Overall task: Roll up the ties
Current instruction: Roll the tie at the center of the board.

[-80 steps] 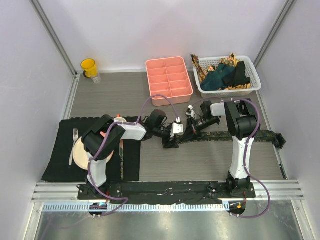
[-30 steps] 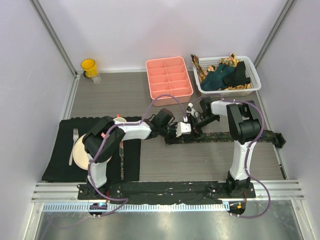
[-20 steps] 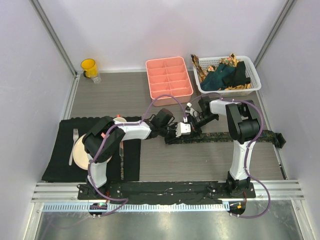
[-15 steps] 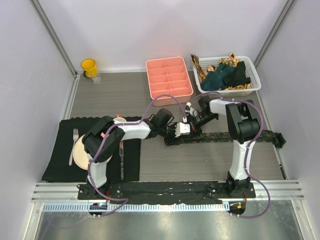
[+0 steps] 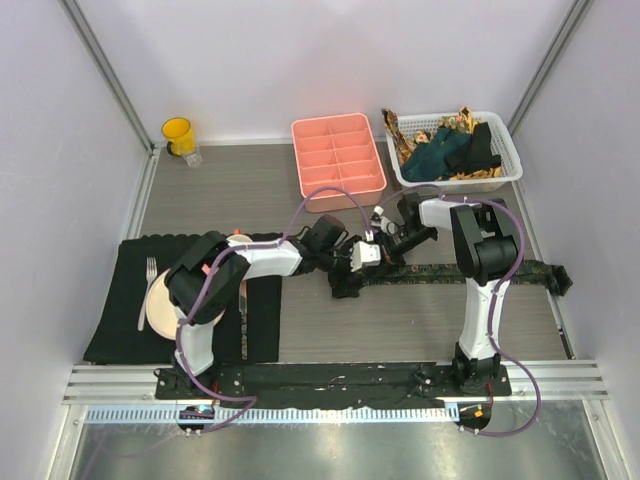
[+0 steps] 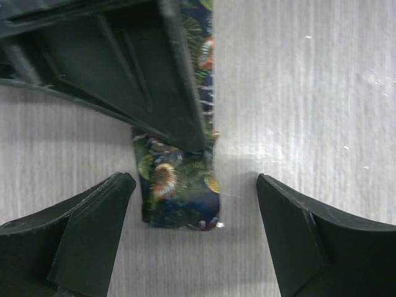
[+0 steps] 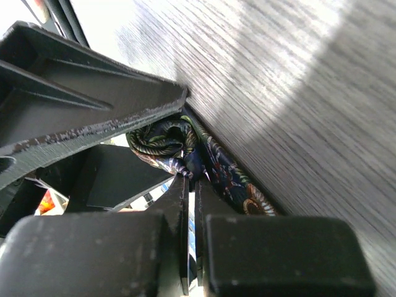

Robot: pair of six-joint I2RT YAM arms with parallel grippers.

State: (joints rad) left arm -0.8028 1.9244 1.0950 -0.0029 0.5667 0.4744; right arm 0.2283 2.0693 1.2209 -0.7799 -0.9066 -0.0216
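The table [image 5: 220, 190] carries a tie [image 5: 430, 270], placemat [image 5: 120, 330], pink tray [image 5: 338, 118], basket [image 5: 455, 180], yellow cup [image 5: 178, 133].

The worktop [image 5: 400, 330] looks like grey wood with fine lines, smooth and a little shiny; the tie [image 6: 179, 198] is soft cloth with a slight shine; the left gripper [image 6: 193, 185] has dull black plastic fingers [image 6: 80, 235]; the tray [image 5: 322, 178] is smooth pink plastic; the basket [image 5: 455, 184] is white plastic with slots; the placemat [image 5: 115, 335] is dull black cloth; the fork [image 5: 148, 285] is shiny metal; the front rail [image 5: 330, 455] is bright metal.
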